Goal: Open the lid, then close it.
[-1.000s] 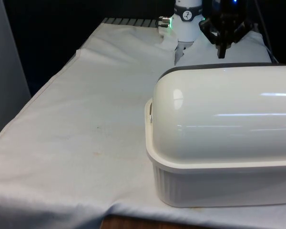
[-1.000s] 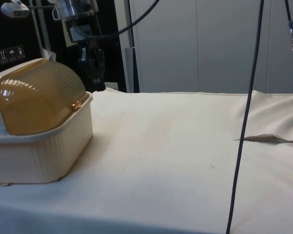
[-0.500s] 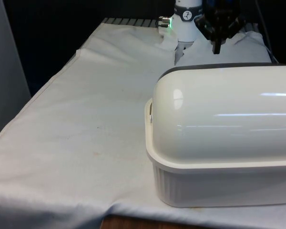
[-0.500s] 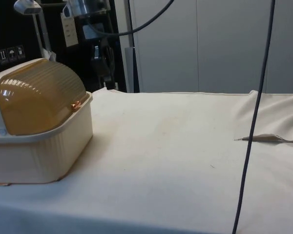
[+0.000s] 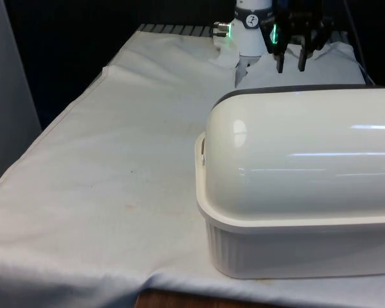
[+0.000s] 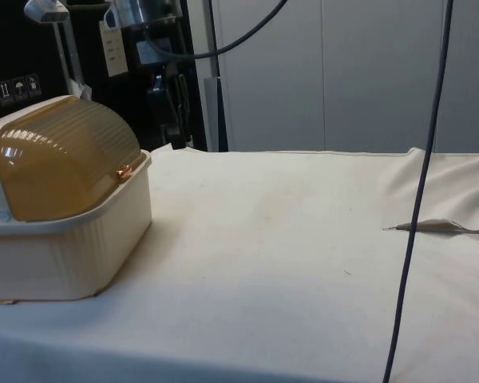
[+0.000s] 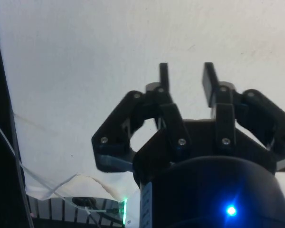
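The bread box [image 5: 301, 192] stands at the front view's right, its cream back turned to that camera. From the side, its amber ribbed roll lid [image 6: 64, 163] is down, and the small handle [image 6: 124, 171] rests at the rim of the cream base [image 6: 72, 255]. My gripper [image 5: 290, 64] hangs beyond the box, above the cloth and apart from the lid. In the side view the gripper [image 6: 169, 132] is level with the lid's top, a short way past the handle side. The wrist view has the gripper [image 7: 185, 76] open over bare white cloth, with nothing between the fingers.
A black cable [image 6: 415, 199] hangs down across the side view. A fold in the cloth [image 6: 439, 227] lies near that side's far edge. The robot's base [image 5: 250, 32] stands at the table's far end. The cloth [image 5: 115, 160] stretches wide beside the box.
The gripper has drifted a little away from the bread box and opened, so both fingers now stand apart. The lid has stayed down.
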### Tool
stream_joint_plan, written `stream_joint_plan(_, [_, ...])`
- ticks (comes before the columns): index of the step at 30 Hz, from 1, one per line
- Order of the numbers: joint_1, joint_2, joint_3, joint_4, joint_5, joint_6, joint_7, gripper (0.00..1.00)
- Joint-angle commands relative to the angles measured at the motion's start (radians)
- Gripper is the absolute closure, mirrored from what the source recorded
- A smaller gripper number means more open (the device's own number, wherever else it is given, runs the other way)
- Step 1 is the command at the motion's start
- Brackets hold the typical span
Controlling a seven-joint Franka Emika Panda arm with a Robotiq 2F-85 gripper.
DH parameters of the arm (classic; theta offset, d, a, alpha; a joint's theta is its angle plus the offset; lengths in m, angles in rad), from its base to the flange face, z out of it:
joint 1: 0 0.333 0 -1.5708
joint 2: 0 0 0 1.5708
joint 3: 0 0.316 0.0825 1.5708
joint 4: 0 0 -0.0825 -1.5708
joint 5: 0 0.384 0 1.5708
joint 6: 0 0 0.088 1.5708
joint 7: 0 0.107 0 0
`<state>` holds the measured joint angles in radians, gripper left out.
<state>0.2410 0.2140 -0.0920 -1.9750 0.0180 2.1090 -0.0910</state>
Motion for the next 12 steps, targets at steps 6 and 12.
stream_joint_plan(6, [0.000, 0.007, 0.001, 0.008, 0.002, -0.007, 0.002, 0.30])
stream_joint_plan(12, [0.000, 0.006, 0.001, 0.007, 0.001, -0.006, 0.002, 0.02])
